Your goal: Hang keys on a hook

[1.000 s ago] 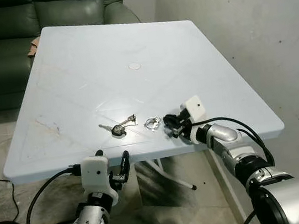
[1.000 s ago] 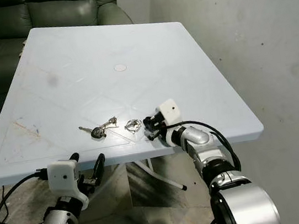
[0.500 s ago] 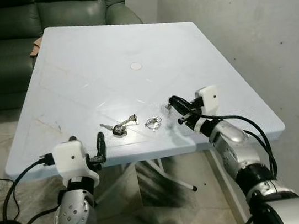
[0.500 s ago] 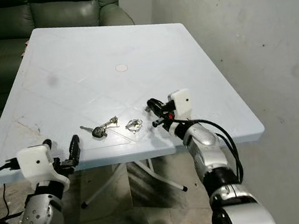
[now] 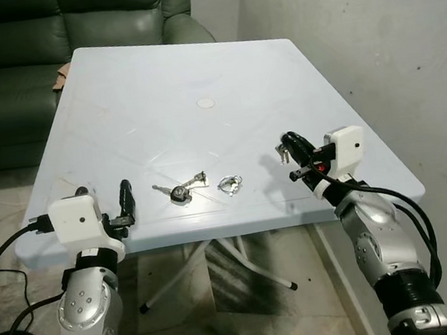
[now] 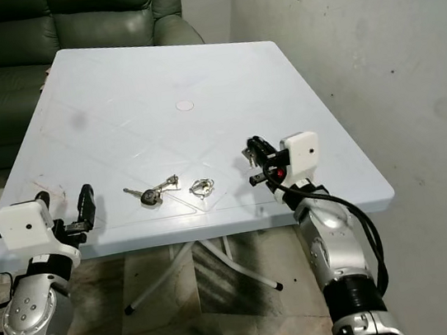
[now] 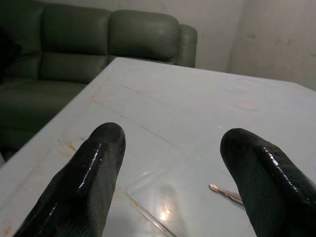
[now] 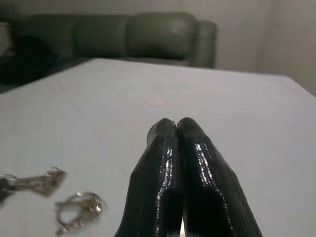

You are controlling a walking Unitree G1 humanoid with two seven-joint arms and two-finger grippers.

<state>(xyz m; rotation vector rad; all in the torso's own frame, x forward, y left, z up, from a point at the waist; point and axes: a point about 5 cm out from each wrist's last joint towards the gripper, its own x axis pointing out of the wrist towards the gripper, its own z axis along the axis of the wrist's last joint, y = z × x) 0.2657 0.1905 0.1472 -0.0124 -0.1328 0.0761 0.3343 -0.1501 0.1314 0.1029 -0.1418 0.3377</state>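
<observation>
- On the pale blue table (image 5: 193,72), near its front edge, lie the keys (image 5: 180,189), a small bunch with a dark head, flat on the surface.
- Just beside the keys, on the side toward the wall, rests a small metal ring clip (image 5: 229,185), apart from the bunch.
- Farther back from the keys, near the middle of the table, sits a round white cap (image 5: 206,102) set into the top.
- The right tool (image 5: 292,155) hangs above the table, well to the wall side of the keys and beyond the ring clip; its two black fingers (image 8: 177,163) are pressed together with other small keys hanging from their tips.
- In the right wrist view the keys (image 8: 29,181) and the ring clip (image 8: 79,210) lie on the table off to one side of the closed fingers, touching neither.
- The left tool (image 5: 104,207) sits at the front edge of the table, on the far side of the keys from the wall, a clear gap away from them.
- Its two fingers (image 7: 89,182) stand wide apart and hold nothing; in the left wrist view the tip of one key (image 7: 224,192) shows on the table between them, farther on.
- Behind the table, beyond its back edge from the keys, stands a dark green sofa (image 5: 64,40).
- A stained grey wall (image 5: 381,45) runs along the table's side, past the right tool from the keys.
- Below the table's front edge, under the keys, white table legs (image 5: 212,265) cross over a tiled floor (image 5: 252,313).
</observation>
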